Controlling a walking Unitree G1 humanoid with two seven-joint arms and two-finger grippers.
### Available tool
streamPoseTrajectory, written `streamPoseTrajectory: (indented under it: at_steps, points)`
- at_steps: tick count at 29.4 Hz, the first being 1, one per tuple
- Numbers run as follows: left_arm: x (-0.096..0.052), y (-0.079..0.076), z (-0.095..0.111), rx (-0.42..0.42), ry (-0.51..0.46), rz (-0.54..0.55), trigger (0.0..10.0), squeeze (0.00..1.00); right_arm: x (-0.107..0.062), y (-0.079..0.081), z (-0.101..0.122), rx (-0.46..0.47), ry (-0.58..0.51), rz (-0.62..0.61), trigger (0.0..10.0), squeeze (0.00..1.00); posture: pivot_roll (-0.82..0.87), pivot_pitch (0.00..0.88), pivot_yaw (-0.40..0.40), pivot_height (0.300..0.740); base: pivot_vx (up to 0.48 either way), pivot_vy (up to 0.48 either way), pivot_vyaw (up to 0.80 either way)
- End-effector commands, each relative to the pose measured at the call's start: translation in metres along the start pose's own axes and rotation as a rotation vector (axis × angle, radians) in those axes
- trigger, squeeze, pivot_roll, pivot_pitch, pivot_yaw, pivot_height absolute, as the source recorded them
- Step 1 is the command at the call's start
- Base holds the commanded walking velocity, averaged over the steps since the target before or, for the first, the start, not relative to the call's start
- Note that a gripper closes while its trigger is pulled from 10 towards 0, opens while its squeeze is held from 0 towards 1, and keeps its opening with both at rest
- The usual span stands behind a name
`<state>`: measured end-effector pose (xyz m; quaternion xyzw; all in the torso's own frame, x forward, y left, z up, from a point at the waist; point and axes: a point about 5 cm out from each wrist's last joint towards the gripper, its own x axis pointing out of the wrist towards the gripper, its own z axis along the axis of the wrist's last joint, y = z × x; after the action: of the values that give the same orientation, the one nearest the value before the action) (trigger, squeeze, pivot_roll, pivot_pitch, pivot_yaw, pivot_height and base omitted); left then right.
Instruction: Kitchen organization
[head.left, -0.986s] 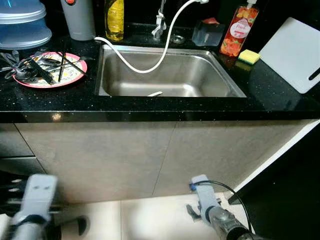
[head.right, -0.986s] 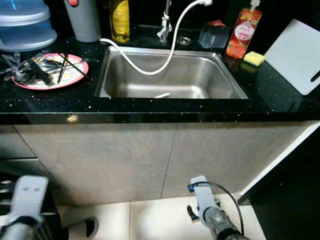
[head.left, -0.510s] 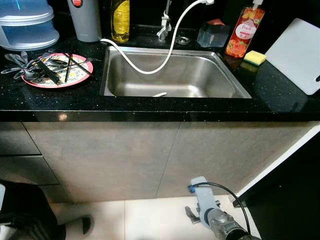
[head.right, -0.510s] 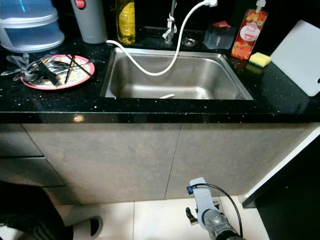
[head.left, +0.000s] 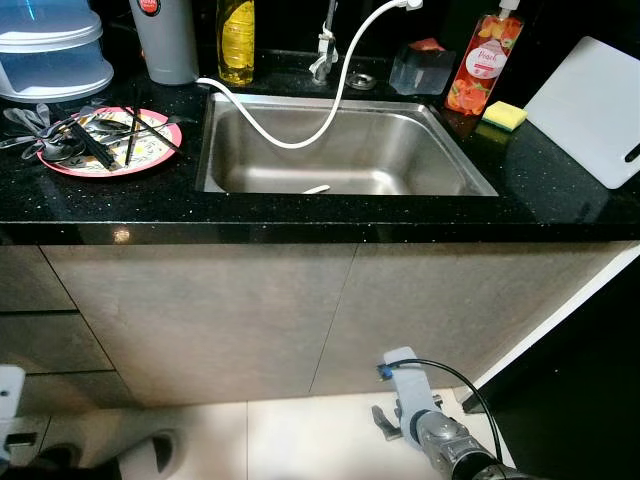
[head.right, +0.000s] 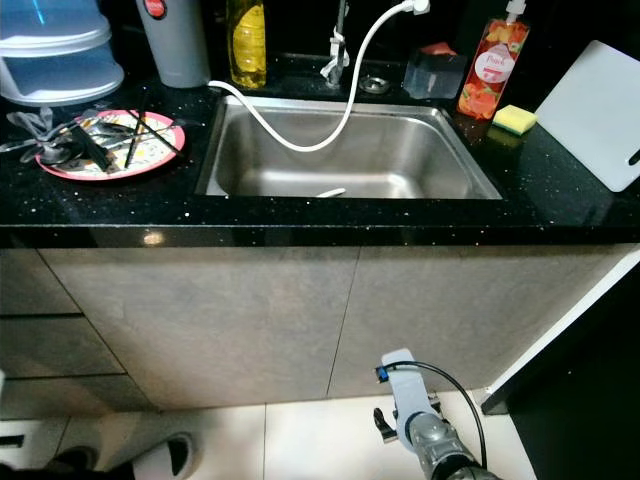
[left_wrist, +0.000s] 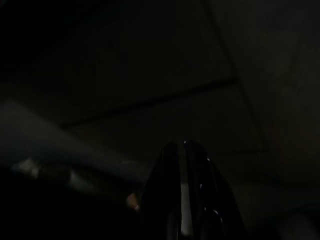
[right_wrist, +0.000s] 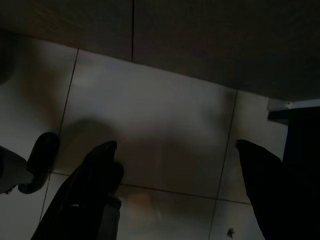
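Nearest you, the right gripper (right_wrist: 175, 190) hung idle over the pale floor tiles (right_wrist: 150, 115), its fingers (right_wrist: 90, 175) spread wide apart. Your left gripper (left_wrist: 186, 200) moved in shadow with its fingers pressed together. Past the cabinet fronts (head.left: 330, 310), the steel sink (head.left: 340, 150) lay in the black counter (head.left: 300, 215). The pink plate (head.left: 110, 140), on the counter left of the sink, carried chopsticks and cutlery.

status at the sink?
Right gripper open, low over floor. Left gripper shut, moving. Plate of utensils left of sink, untouched. Hose loops into basin.
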<state>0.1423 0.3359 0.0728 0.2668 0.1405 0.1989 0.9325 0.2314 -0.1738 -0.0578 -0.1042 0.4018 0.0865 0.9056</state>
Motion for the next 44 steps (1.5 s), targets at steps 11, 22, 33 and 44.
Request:
streamPoseTrajectory:
  at_steps: [11,22,33,44]
  points:
    - [-0.024,-0.137,0.033,-0.166,-0.039,-0.471,10.0,0.0,0.0,-0.008,0.011,0.099,-0.074,-0.042,10.0,0.0,0.24,0.0,-0.025,0.74,0.0,0.0,0.0]
    - [-0.015,-0.136,0.11,-0.241,-0.265,-0.587,10.0,0.0,-0.003,-0.015,0.069,0.258,-0.373,-0.075,10.0,0.0,0.19,0.0,0.033,0.74,0.0,0.0,0.0]
    - [-0.005,-0.125,0.156,-0.27,-0.409,-0.501,10.0,0.0,-0.053,-0.055,0.133,0.226,-0.768,-0.281,10.0,0.0,0.15,0.0,0.021,0.74,0.0,0.0,0.0]
    - [0.017,-0.069,0.205,-0.314,-0.552,-0.275,10.0,0.0,-0.154,-0.054,0.267,0.268,-1.315,-0.232,10.0,0.0,0.15,0.0,0.02,0.74,0.0,0.0,0.0]
